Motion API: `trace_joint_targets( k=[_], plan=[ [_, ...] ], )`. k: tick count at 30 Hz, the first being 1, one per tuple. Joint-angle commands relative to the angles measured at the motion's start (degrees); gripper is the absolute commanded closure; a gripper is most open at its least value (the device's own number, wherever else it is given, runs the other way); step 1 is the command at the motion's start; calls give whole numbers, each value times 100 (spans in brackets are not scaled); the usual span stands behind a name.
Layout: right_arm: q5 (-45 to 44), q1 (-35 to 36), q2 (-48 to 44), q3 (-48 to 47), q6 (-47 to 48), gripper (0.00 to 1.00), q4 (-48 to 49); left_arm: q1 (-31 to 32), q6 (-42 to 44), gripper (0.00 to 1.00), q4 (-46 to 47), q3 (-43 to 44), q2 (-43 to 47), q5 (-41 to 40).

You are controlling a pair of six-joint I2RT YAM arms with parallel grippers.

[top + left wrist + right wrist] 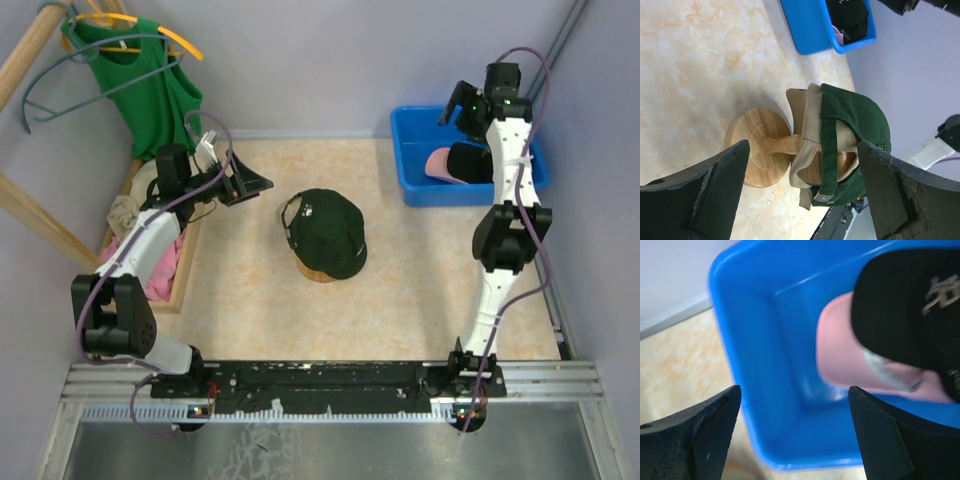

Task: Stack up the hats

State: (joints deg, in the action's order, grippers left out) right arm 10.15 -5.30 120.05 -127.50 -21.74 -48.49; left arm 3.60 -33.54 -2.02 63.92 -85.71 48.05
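I'm hovering the right tool (795, 415) wide open and empty over the blue bin (415, 150) at the far right. The left tool (250, 183) is gaping too, empty, facing the wooden stand (752, 150) mid-table. The black cap (910, 310) is lying over the pink cap (850, 355), so a deep pinch is risking dragging both; a hard drop-off is risking tipping the stand. I'm counting four caps: green cap (325, 232) over tan cap (807, 130) on the stand, two in the bin.

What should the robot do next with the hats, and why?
Probably lower the right arm so its open jaws close on the black cap in the blue bin. The jaws hang open above the bin, and the green cap already sits over the tan cap on the wooden stand.
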Motion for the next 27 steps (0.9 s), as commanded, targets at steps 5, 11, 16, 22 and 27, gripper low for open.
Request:
trace_joint_targets(
  k=[5, 11, 16, 22, 27],
  plan=[
    [-1631, 52, 1685, -1913, 634, 13, -875, -114, 359, 5, -217, 63, -85, -106],
    [-2305, 275, 1858, -1395, 936, 13, -304, -178, 342, 5, -123, 44, -306, -106],
    [-3078, 471, 2223, -1500, 1085, 10, -78, -201, 331, 4, -55, 24, -455, -106],
    [-4245, 705, 2402, -1240, 1128, 9, 500, -242, 339, 4, -24, 8, -555, -107],
    [-4886, 730, 2652, -1231, 1233, 4, 905, -293, 369, 4, -32, -25, -586, -97]
  ],
)
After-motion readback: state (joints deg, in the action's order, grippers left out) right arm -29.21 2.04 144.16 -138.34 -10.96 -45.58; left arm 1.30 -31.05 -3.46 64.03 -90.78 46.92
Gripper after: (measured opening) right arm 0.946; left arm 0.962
